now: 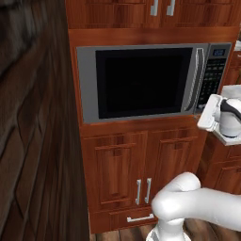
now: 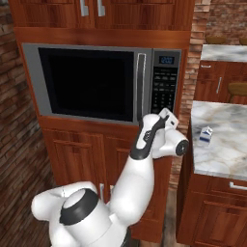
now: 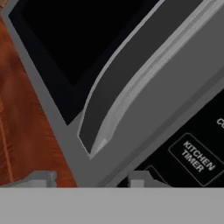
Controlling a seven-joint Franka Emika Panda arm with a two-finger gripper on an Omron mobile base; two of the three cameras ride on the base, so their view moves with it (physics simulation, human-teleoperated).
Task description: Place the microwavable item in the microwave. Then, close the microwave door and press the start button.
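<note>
Room for moving is tight: the large grey built-in microwave [image 2: 103,82] sits flush in reddish wooden cabinetry [image 2: 87,154], with a marble-topped counter [image 2: 219,140] at 3 o'clock carrying a small white-and-blue carton [image 2: 206,134]. The wide silver-framed microwave door [image 1: 141,82] with dark window is shut, its curved silver handle [image 2: 140,84] running vertically. The gripper [image 3: 89,179] (how wide it stands I cannot tell) hangs just before the handle's lower end and the black keypad panel [image 2: 164,89], fingertips [image 3: 138,178] near the KITCHEN TIMER button [image 3: 197,156].
</note>
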